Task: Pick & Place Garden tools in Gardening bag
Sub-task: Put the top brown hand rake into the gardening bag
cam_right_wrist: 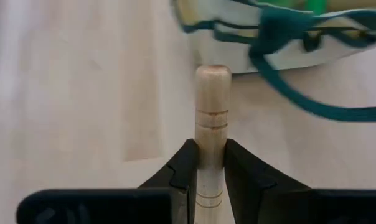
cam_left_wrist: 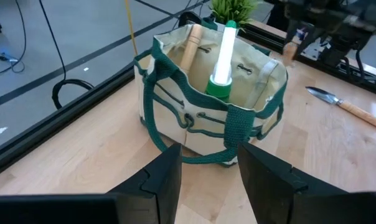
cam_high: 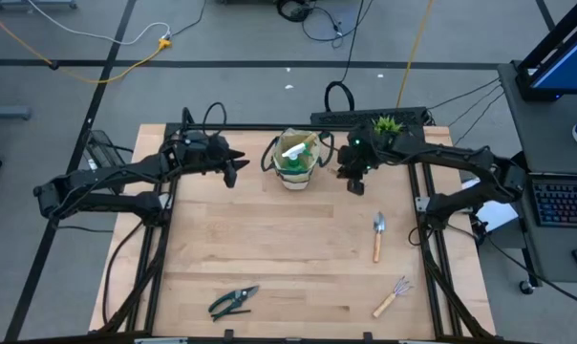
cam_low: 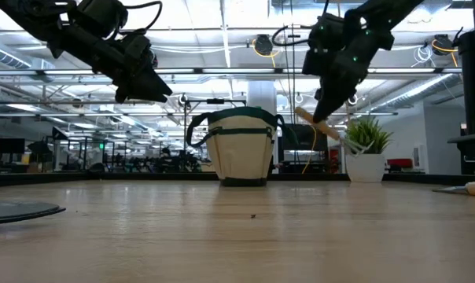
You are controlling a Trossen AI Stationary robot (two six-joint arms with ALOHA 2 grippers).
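The beige gardening bag [cam_high: 296, 162] with green loop handles stands at the far middle of the table. In it stand a green spray bottle [cam_left_wrist: 222, 59] and a wooden handle [cam_left_wrist: 189, 45]. My left gripper [cam_left_wrist: 210, 155] hovers open just left of the bag, pointing at it. Right of the bag, my right gripper [cam_high: 355, 180] hangs in the air, shut on a wooden-handled tool [cam_low: 325, 130]. A trowel [cam_high: 377, 236], a hand rake [cam_high: 392, 297] and pruning shears [cam_high: 233, 301] lie flat on the table. My right gripper pinches the tool's wooden handle [cam_right_wrist: 211, 134] between its two fingers, a little back from the rounded free end, which sticks out past the fingertips toward the bag. The fingers slant down from above. The tool hangs tilted and clear of the table, its pale metal end [cam_low: 352, 145] lower.
A small potted plant [cam_high: 389, 126] stands at the far edge behind my right gripper. A black frame rail [cam_high: 298, 127] runs along the far edge, and the arm frames flank both sides. Bare wood lies between the bag and the tools near the front.
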